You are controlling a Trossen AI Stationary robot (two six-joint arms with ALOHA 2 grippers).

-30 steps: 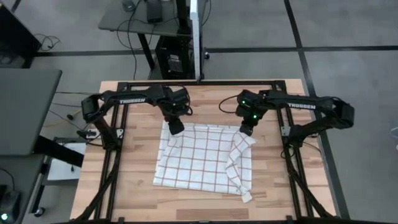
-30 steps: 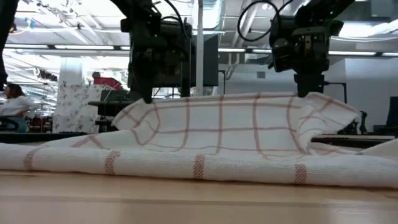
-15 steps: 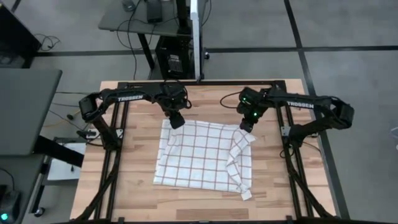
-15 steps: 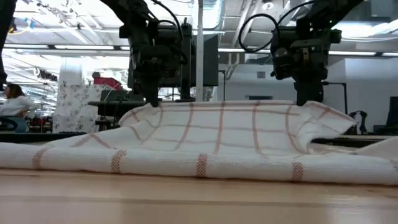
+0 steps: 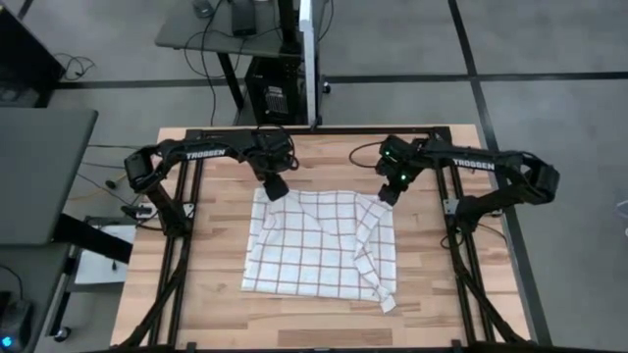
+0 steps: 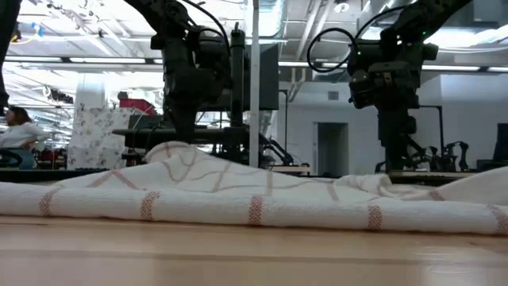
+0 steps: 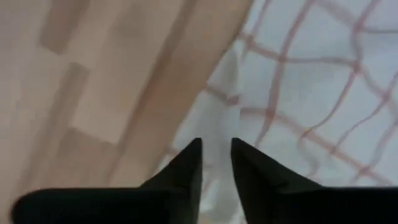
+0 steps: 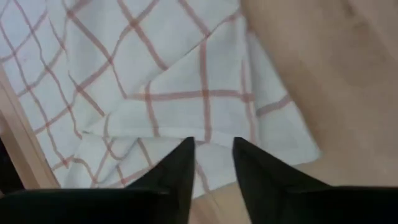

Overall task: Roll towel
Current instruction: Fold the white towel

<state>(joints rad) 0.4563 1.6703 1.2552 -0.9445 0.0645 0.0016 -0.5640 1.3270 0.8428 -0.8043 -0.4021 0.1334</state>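
On the tabletop the towel lies flat-ish; left claw and right claw hover over its far corners, both narrowly open, gripping nothing.

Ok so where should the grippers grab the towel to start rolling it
Probably the far edge of the towel, one corner each: the left gripper and right gripper hover just over those corners. Come straight down from above; the right side is folded over, so pinch both layers.

Towel spread flat mid-table, right edge folded over.
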